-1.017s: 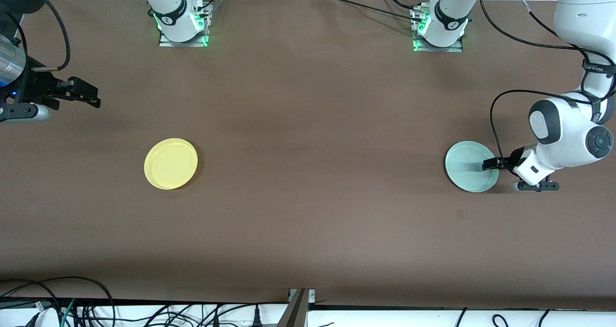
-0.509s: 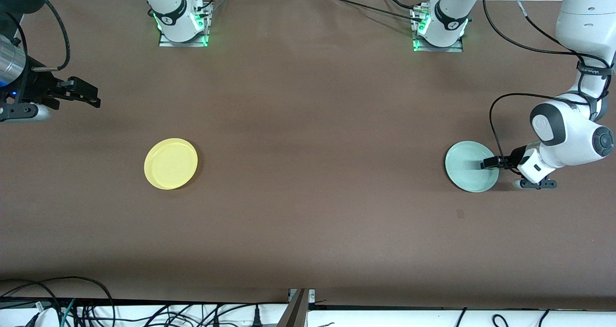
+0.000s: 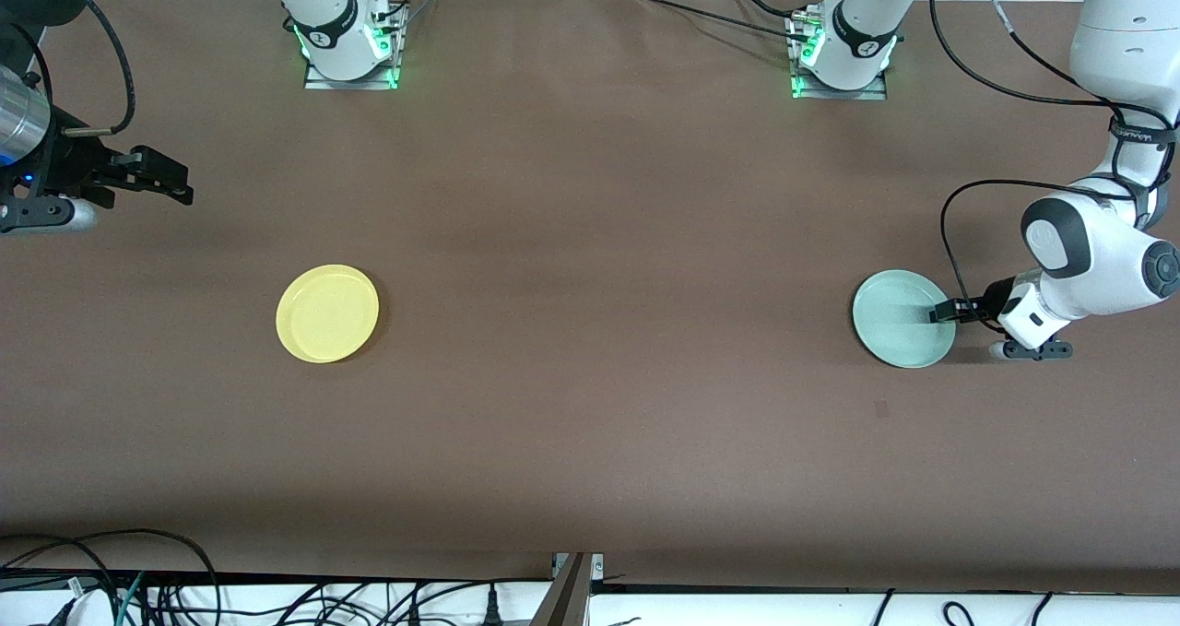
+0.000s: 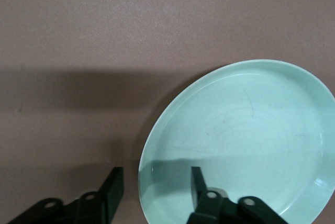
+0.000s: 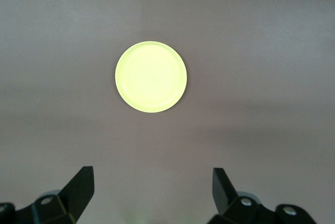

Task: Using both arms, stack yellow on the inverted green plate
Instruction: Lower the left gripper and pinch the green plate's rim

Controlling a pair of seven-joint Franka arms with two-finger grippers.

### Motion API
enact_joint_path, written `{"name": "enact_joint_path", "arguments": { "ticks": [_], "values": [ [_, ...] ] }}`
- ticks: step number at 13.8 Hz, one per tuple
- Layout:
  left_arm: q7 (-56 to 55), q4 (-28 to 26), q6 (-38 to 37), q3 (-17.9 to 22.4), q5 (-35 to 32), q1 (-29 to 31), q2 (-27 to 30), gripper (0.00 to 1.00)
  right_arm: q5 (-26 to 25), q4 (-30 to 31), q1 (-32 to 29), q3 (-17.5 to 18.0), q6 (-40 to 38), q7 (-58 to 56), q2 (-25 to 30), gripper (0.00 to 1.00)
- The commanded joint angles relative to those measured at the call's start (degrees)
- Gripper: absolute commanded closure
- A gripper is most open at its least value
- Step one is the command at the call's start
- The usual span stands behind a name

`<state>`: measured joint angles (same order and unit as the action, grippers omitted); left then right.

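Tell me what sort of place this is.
Probably a robotics lab: two arms bolted to a brown table, loose cables along its edge, and only test props, a yellow plate and a green plate.

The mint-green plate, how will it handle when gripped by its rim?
The mint-green plate looks rigid and glossy, so it may slip between the left gripper's fingers straddling its rim. Being shallow with a low rim, it probably slides rather than tips.
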<state>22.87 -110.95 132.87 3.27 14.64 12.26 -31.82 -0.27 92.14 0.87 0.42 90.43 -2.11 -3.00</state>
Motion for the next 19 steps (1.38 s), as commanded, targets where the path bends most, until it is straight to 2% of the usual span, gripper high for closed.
{"name": "enact_joint_path", "arguments": {
  "ticks": [1,2,6,12,17,19],
  "values": [
    [2.0,-0.2,0.6,-0.1,1.8,0.3,-0.4,0.57,0.8,0.8,-0.1,-0.2,-0.6,0.5,1.5,0.00],
    [2.0,-0.2,0.6,-0.1,1.8,0.3,-0.4,0.63,0.8,0.9,-0.1,-0.1,-0.7,0.5,1.4,0.00],
    [1.9,-0.2,0.5,-0.1,2.0,0.3,-0.4,1.00,0.8,0.9,-0.1,-0.6,-1.7,0.5,1.7,0.00],
    [1.9,0.8,0.1,-0.3,1.9,-1.2,0.3,1.00,0.8,0.9,0.0,-0.6,-1.7,0.5,1.8,0.00],
    [1.0,5.8,-3.6,-0.7,0.4,-8.2,5.4,1.00,0.9,0.9,-0.1,-0.9,-1.7,0.5,1.7,0.00],
    [-0.6,7.1,-3.8,-2.5,-6.2,-10.3,7.6,1.00,0.9,0.9,-0.1,-0.8,-1.8,0.5,1.7,0.00]
  ]
}}
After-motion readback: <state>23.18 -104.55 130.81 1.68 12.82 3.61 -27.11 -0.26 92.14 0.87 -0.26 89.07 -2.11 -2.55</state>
